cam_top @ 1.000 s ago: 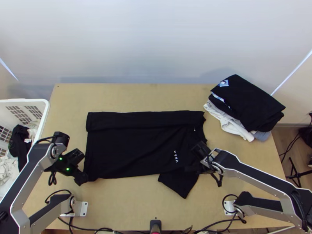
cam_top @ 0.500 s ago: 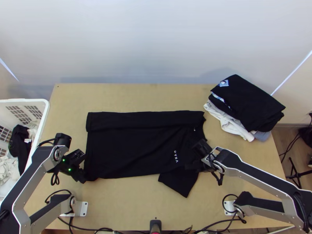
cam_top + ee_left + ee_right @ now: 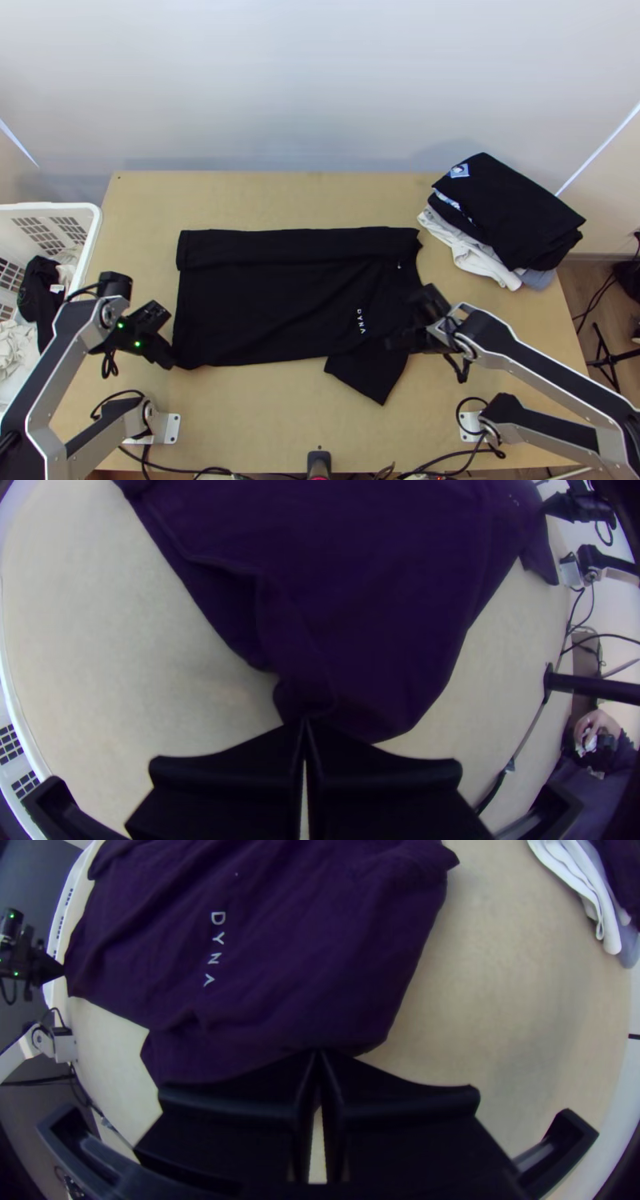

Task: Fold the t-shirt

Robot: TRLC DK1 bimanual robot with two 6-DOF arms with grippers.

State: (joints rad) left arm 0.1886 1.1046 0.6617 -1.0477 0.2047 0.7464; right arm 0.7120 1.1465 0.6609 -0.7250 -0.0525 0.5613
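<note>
Black fingers, wide and flat, meet at their tips on the left gripper [image 3: 170,360], clamped on the near corner of the black t-shirt [image 3: 256,304] at its hem end. In the left wrist view, no gap parts the tips, and the cloth gathers into a small bunch right at them, with a loose crease running away from the pinch and a flap turned along one edge.

The right gripper [image 3: 394,344] is at the other end of the shirt, near the shoulder beside the near sleeve [image 3: 368,376]. In the right wrist view its two fingers come together at the tips and close on the edge of the cloth, which sags in soft ripples around them.

Between the two grippers the shirt lies lengthwise across the middle of the table [image 3: 320,416], mostly flat, hem to the left and neckline to the right. A long strip is folded over along its far side; the near sleeve sticks out toward the table's near edge. Small white lettering [image 3: 361,322] runs down the chest.

Farther out, a pile of folded clothes [image 3: 512,216], a black piece on top and white and grey ones under it, sits at the table's far right. At the left side stands a white plastic basket [image 3: 93,232] with black and pale clothes in it.
</note>
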